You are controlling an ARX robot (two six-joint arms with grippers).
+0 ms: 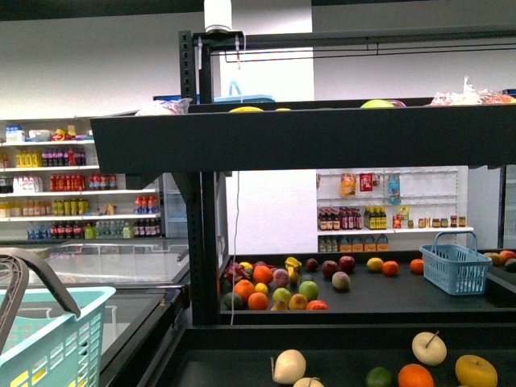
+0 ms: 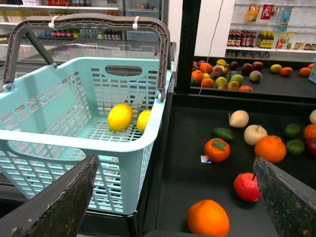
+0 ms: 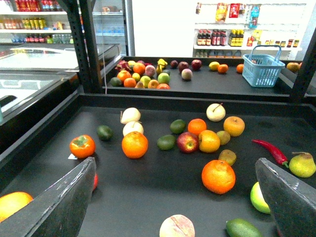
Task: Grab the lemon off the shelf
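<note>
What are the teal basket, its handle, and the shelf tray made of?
Teal basket: looks like moulded plastic, with a slotted lattice and slight sheen. Handle: grey-brown, likely plastic too. Shelf tray: matte black; material unclear, possibly painted metal.

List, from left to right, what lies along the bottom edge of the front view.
Light blue basket → white onion-like bulb → green lime → orange → yellow round fruit, all but the basket on the shelf tray.

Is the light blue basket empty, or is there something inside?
Not empty. The left wrist view shows two yellow lemons lying side by side on the bottom of the light blue basket, near its right wall. More fruit shows through the slots of its near wall.
</note>
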